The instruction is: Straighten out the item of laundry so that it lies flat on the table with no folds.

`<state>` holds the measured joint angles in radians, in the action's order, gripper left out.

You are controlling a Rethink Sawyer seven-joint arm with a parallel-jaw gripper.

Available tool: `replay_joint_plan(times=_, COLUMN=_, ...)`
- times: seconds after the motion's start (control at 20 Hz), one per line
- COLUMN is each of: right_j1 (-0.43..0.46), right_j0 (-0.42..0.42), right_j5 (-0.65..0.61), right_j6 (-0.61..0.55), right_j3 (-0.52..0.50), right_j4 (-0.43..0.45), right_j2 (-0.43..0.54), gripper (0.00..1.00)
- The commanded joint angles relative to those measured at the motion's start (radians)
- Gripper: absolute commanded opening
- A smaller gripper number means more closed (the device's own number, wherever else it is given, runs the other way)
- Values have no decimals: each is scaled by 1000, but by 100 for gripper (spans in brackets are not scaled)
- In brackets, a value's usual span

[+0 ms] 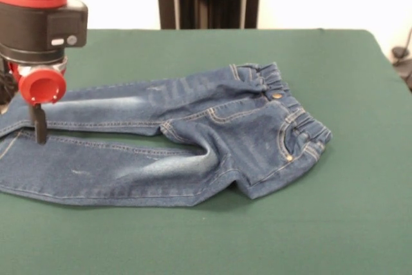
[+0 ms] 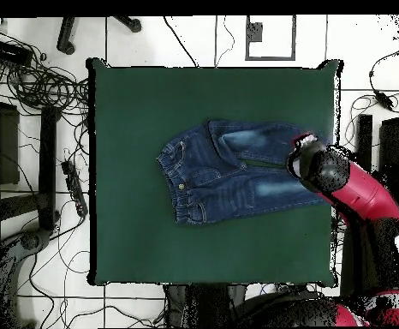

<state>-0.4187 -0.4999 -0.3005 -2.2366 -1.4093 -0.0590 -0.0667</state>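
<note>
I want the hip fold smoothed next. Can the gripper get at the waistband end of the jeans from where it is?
Probably yes. The gripper hangs over the leg ends of the jeans, and nothing stands on the table between it and the waistband.

Jeans (image 1: 193, 140) leg ends cut off at 9 o'clock edge of front view; overhead, the arm (image 2: 357, 193) covers those same leg ends at 3 o'clock. Hand (image 1: 40, 123) shows one dark finger only, open or closed unclear; overhead it sits hidden under the arm. Counter (image 1: 212, 243) cropped at 6 o'clock in front view
</note>
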Motion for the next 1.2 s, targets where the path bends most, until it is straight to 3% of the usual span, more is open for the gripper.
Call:
replay_joint_plan(times=0.05, right_j1=105, right_j0=-24, right_j5=98, right_j6=-103, right_j3=-153, right_j4=19, right_j2=121, gripper=100)
replay_joint_plan(times=0.8, right_j1=147, right_j0=-93, right_j5=219, right_j6=-83, right_j3=-174, right_j4=51, right_j2=211, gripper=100)
replay_joint_plan(times=1.2, right_j1=119, right_j0=-85, right_j5=217, right_j6=-83, right_j3=-178, right_j4=56, right_j2=196, gripper=100)
